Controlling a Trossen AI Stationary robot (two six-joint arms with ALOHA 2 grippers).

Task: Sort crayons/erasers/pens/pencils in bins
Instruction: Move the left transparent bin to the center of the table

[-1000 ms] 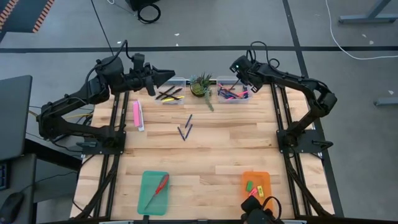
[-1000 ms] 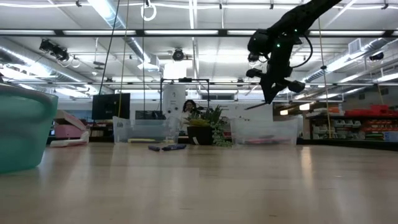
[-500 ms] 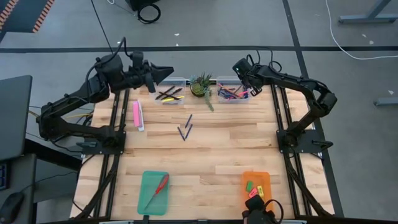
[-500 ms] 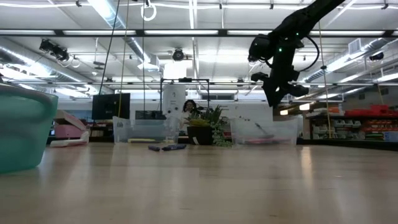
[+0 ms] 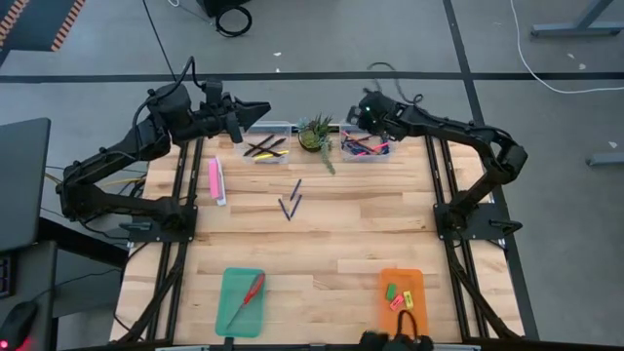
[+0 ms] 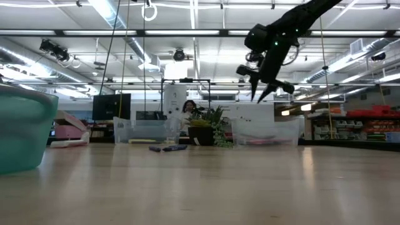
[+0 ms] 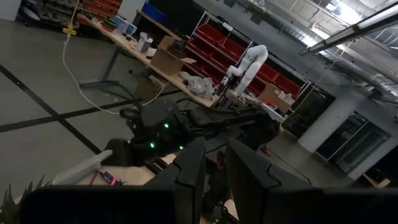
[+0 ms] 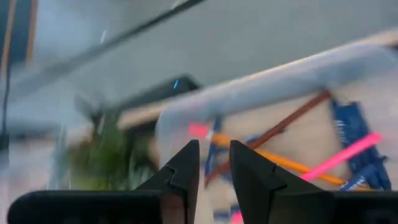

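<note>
Above the far edge of the table, the right gripper (image 5: 359, 109) hung over the clear right-hand bin (image 5: 365, 148), its fingers (image 8: 186, 171) a narrow gap apart with nothing between them. That bin's coloured sticks lay below and beyond the fingertips, untouched. The left gripper (image 5: 261, 108) hovered near the other clear bin (image 5: 265, 148), which held the pencils (image 5: 263, 149); its fingers stood slightly parted and empty. Three blue pens (image 5: 291, 200) lay mid-table, well apart from both grippers.

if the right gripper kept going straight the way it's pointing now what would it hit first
Most likely the clear bin of mixed sticks, near its wall on the potted plant side; the right gripper, empty, points there. Depth is hard to judge.
</note>
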